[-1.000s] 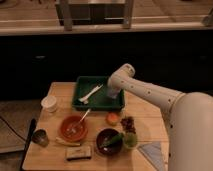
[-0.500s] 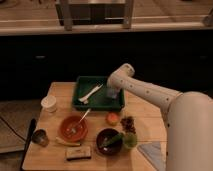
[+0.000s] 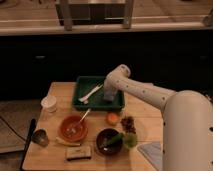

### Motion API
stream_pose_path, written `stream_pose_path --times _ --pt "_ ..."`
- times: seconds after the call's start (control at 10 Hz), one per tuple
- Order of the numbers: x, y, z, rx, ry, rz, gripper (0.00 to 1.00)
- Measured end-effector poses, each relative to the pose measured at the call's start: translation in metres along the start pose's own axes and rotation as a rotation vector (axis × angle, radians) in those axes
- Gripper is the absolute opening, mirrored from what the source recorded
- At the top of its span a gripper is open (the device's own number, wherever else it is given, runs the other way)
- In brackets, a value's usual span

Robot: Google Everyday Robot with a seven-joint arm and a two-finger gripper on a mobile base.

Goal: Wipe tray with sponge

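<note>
Gripper slightly leftward, inside tray

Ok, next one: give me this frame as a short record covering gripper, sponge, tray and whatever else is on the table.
gripper: down inside the tray, right side
sponge: pale bluish-grey block at the gripper
tray: dark green, far middle of the wooden table
in tray: white utensil, left part
nearer on table: orange bowl, dark bowl, white cup, orange fruit

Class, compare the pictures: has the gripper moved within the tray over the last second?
Yes, slightly: the gripper edged left across the tray, toward the white utensil.
</note>
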State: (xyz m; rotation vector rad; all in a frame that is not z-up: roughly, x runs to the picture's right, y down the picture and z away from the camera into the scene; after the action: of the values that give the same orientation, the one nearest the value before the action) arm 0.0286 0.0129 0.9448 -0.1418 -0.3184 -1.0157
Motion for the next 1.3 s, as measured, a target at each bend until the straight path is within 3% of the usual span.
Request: stream_pose_path --times 0.4,0.7,0.9,1.3 --pt "-0.027 0.010 -0.002 -0.055 -0.036 -0.040 0.00" --pt "-0.027 0.022 -0.001 -0.105 -0.040 -0.040 0.00" --pt "-0.011 0.024 0.000 -0.111 -0.025 -0.018 0.00" --pt "-0.004 -0.002 0.006 -0.077 -0.018 -0.026 0.00"
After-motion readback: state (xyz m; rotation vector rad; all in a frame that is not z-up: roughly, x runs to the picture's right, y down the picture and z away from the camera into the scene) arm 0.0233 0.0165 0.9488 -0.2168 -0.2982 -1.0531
